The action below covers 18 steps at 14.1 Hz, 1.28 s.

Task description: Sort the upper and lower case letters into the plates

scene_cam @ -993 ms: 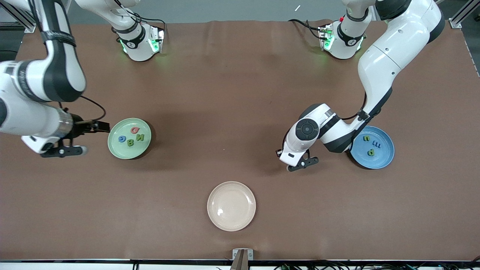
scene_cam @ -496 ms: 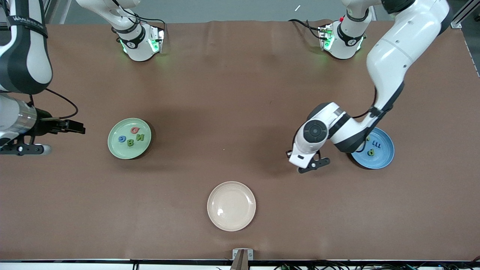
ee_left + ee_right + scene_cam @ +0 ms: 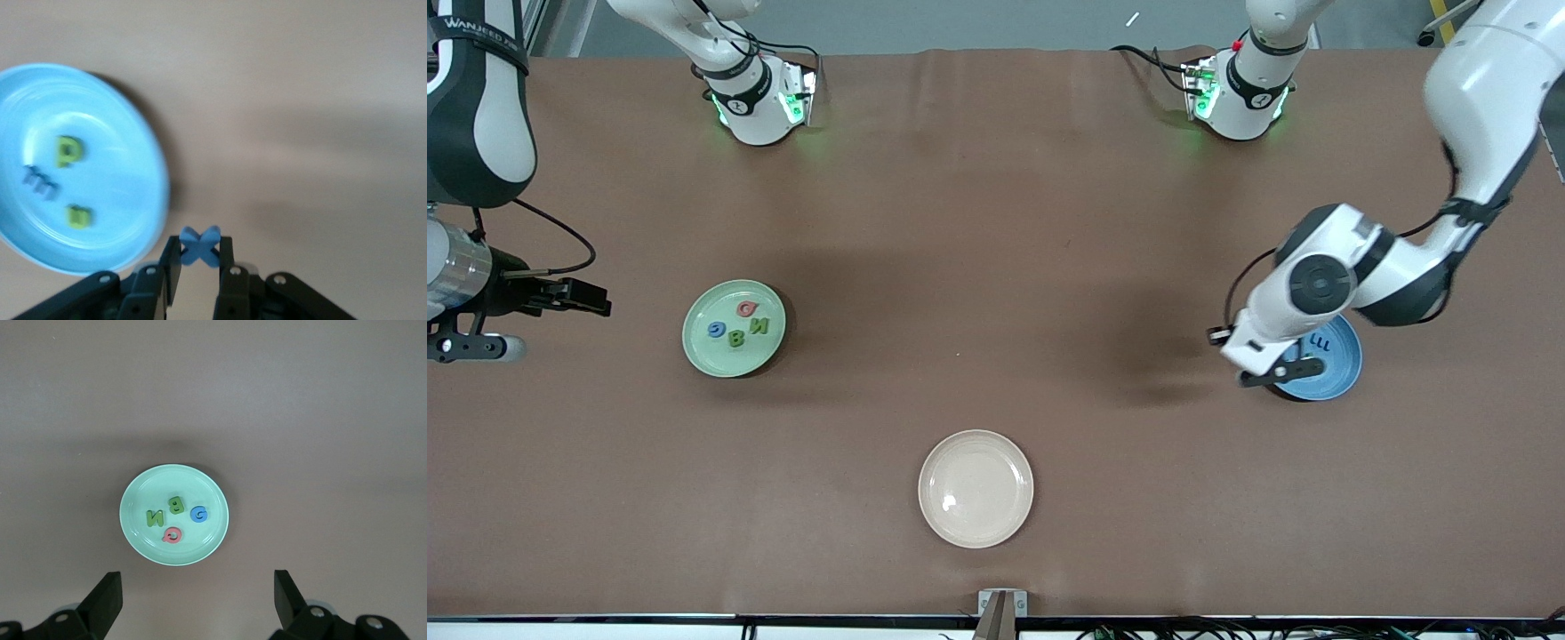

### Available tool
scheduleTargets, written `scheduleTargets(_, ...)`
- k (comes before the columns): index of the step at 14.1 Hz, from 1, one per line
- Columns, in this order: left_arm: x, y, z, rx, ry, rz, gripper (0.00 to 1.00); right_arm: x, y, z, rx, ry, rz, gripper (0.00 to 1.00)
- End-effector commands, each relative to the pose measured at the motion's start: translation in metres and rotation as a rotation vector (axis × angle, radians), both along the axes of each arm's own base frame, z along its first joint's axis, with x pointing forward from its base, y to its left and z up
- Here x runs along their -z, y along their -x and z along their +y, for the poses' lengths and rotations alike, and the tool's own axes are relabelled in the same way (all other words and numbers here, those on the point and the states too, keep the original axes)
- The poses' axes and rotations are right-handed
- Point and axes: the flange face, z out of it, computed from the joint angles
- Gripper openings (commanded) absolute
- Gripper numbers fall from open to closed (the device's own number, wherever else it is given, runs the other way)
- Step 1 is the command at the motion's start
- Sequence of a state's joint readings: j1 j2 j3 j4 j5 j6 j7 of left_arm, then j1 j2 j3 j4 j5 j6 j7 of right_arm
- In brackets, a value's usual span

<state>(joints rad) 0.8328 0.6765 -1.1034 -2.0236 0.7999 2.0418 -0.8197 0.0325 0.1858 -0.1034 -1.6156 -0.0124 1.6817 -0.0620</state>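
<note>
3 plates sit well apart on the brown table [image 3: 996,222] in the front view: a pale green plate [image 3: 696,351] toward the right arm's end, a bright blue plate [image 3: 1344,366] toward the left arm's end, and a cream plate [image 3: 975,526] nearest the camera, between them. Wide bare table lies around and between all 3. The green plate holds 4 capitals: pink Q [image 3: 746,308], blue G [image 3: 717,330], green B [image 3: 736,338] and green N [image 3: 759,325]. The left gripper [image 3: 1288,371] hangs over the blue plate's rim; the right gripper [image 3: 516,322] waits over bare table, beside the green plate.

From the left wrist, the left gripper [image 3: 199,261] pinches a blue x [image 3: 200,245] between narrow fingers, just off the blue plate's rim [image 3: 155,200]. Inside lie 3 small letters: green p [image 3: 68,151], green n [image 3: 79,216] and blue m [image 3: 39,183].

From the right wrist, the right gripper [image 3: 198,600] stands wide and holds nothing, with the green plate [image 3: 133,513] and its 4 letters below.
</note>
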Motion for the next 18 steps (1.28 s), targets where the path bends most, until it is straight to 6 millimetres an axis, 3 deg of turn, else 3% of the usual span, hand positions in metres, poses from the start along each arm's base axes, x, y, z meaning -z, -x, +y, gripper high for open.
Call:
scheduleTargets(1, 0.015, 0.023, 0.045, 0.085, 0.018, -0.042, 0.13, -0.008, 0.005, -0.002, 0.002, 0.017, -0.011, 1.0)
scheduleTargets(5, 0.042, 0.021, 0.088, 0.14, 0.049, -0.104, 0.13, -0.018, 0.008, -0.015, 0.02, 0.007, -0.01, 1.0)
scheduleTargets(7, 0.055, 0.021, 0.095, 0.143, 0.058, -0.113, 0.14, -0.029, 0.011, -0.027, 0.012, -0.004, 0.005, 1.0)
scheduleTargets(14, 0.078, 0.016, 0.093, 0.17, 0.05, -0.12, 0.16, -0.043, 0.008, -0.022, 0.005, -0.007, 0.002, 1.0)
scheduleTargets(15, 0.078, 0.015, 0.093, 0.172, 0.049, -0.121, 0.21, -0.053, 0.005, -0.02, 0.001, -0.009, -0.021, 1.0)
scheduleTargets(16, 0.077, 0.015, 0.094, 0.172, 0.046, -0.122, 0.44, -0.065, 0.005, -0.017, -0.004, -0.01, -0.03, 1.0)
scheduleTargets(17, 0.074, 0.015, 0.095, 0.172, 0.042, -0.126, 0.81, -0.073, 0.006, -0.016, -0.004, -0.008, -0.032, 1.0)
scheduleTargets(18, 0.071, 0.013, 0.095, 0.175, 0.036, -0.131, 0.97, -0.079, 0.007, -0.015, -0.005, -0.01, -0.033, 1.0)
